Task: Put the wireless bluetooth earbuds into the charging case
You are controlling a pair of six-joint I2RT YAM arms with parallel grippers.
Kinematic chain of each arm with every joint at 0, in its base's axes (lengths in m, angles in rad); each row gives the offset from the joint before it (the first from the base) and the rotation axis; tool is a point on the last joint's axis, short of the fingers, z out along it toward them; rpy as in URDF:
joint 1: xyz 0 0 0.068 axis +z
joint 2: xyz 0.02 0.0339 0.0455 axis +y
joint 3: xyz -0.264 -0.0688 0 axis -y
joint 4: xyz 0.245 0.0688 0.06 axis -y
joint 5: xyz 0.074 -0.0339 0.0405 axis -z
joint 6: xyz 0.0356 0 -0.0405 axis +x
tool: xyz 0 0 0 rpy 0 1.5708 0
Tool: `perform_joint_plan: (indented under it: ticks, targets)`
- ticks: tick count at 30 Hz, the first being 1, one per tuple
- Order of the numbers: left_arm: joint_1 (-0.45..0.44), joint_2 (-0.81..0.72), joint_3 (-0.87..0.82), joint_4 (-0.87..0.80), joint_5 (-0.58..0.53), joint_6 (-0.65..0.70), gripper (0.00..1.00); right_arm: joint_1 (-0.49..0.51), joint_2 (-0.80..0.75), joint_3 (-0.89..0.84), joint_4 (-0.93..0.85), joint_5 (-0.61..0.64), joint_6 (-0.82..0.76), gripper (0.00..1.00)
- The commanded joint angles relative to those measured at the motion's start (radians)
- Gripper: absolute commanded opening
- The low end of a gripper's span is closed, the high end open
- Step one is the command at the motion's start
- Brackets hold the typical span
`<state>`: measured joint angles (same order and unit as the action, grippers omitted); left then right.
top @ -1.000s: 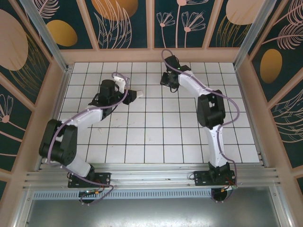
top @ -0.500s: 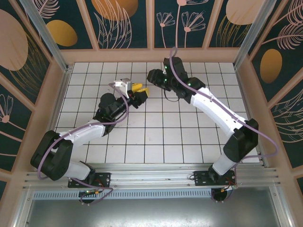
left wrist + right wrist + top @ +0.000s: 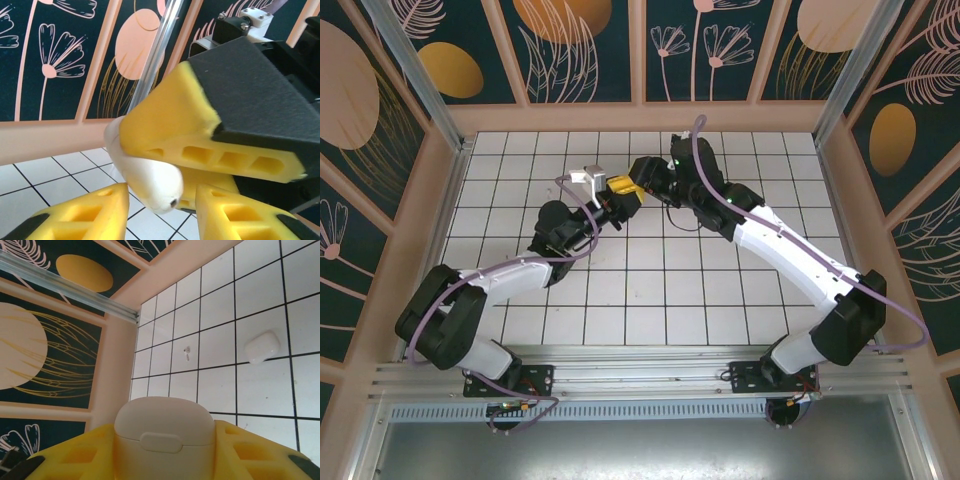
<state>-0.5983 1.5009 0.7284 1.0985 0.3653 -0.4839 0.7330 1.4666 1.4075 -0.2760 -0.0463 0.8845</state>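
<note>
Right gripper point(image 3: 165, 426) clamped on charging case point(image 3: 165, 415), now nearer left gripper point(image 3: 161, 200), seemingly spread; open tiles point(image 3: 650, 290) at 6 o'clock.

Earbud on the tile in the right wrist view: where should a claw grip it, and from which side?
The earbud lies flat and alone on a white tile, with what looks like a rounded head and a thin stem. It is probably best taken from straight above, with the claw fingers closing across the head from its two sides, since the tile blocks any lower approach.
</note>
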Motion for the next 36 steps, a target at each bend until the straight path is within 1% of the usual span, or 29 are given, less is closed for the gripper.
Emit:
perform_joint_plan:
  ticks: [1, 8, 10, 14, 19, 21, 25, 30, 33, 36]
  targets:
    - [-0.007, 0.013, 0.034, 0.076, 0.008, -0.028, 0.36, 0.017, -0.024, -0.017, 0.044, 0.000, 0.027, 0.38]
    - [-0.007, 0.018, 0.053, 0.060, -0.005, -0.035, 0.27, 0.029, -0.032, -0.038, 0.037, 0.022, 0.024, 0.43]
    - [-0.007, 0.025, 0.054, 0.078, -0.002, -0.049, 0.28, 0.031, -0.037, -0.050, 0.045, 0.021, 0.034, 0.43]
    - [-0.008, 0.046, 0.051, 0.127, -0.005, -0.078, 0.35, 0.032, -0.052, -0.074, 0.083, 0.013, 0.061, 0.43]
    - [-0.008, 0.068, 0.051, 0.192, -0.016, -0.109, 0.35, 0.034, -0.059, -0.076, 0.091, 0.009, 0.070, 0.43]
    - [-0.008, 0.071, 0.056, 0.195, -0.023, -0.114, 0.32, 0.033, -0.060, -0.079, 0.090, 0.005, 0.070, 0.43]
    - [-0.007, 0.070, 0.050, 0.196, -0.036, -0.119, 0.22, 0.034, -0.066, -0.088, 0.091, 0.001, 0.071, 0.44]
    - [-0.008, 0.062, 0.034, 0.200, -0.039, -0.122, 0.11, 0.033, -0.081, -0.115, 0.106, 0.002, 0.070, 0.48]
    - [-0.006, 0.058, 0.025, 0.203, -0.034, -0.128, 0.10, 0.033, -0.087, -0.117, 0.112, -0.002, 0.064, 0.50]
    - [-0.006, 0.054, 0.019, 0.199, -0.029, -0.133, 0.09, 0.033, -0.091, -0.116, 0.119, -0.003, 0.054, 0.58]
